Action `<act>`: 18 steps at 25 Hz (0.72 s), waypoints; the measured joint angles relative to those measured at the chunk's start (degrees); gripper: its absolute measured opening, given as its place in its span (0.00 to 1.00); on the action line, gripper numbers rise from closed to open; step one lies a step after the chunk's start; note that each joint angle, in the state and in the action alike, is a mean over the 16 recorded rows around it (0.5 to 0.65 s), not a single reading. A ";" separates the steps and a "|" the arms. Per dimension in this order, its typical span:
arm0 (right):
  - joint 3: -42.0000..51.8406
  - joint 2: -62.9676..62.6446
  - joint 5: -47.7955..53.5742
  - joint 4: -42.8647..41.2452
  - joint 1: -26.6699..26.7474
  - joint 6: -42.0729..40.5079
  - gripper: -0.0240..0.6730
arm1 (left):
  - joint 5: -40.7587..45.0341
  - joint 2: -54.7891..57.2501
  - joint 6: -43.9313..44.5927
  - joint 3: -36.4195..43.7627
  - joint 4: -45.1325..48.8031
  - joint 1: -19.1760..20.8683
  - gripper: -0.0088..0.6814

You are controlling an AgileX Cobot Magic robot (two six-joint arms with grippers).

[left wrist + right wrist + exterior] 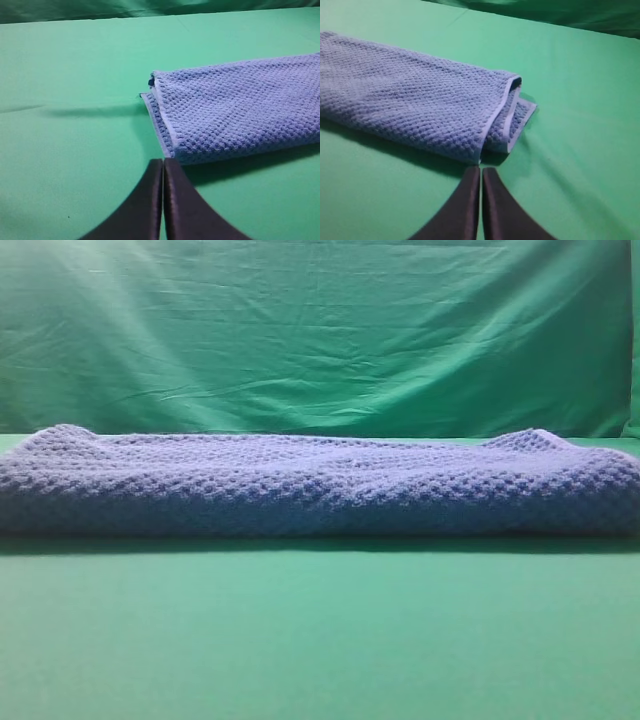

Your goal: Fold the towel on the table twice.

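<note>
Towel (320, 485): folded into a long band across the table (320, 640).
Left gripper (163, 167): fingers together, empty, just off the towel's left end.
Right gripper (481, 175): fingers together, empty, off its right end.
Risk: grabbing only the top layer would undo the fold.

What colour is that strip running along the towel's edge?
A lighter, pale blue hem on the blue-grey waffle-weave towel, clearest in the right wrist view.
</note>
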 joint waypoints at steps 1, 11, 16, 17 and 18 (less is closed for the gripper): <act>0.87 0.00 -0.48 -0.58 0.00 0.00 0.03 | -0.49 0.01 0.00 0.72 -0.15 0.00 0.01; 6.45 0.00 -5.47 -2.14 0.00 -0.31 0.03 | -5.48 0.07 -0.08 5.24 -2.16 0.00 0.01; 6.89 0.00 -6.70 -2.18 0.00 -0.56 0.03 | -6.94 0.09 -0.12 5.71 -2.97 0.00 0.01; 6.90 0.00 -6.84 -2.19 0.00 -0.61 0.03 | -7.06 0.09 -0.13 5.73 -3.07 0.00 0.01; 6.91 -0.02 -6.94 -2.19 0.00 -0.66 0.03 | -7.15 0.09 -0.13 5.75 -3.15 0.00 0.01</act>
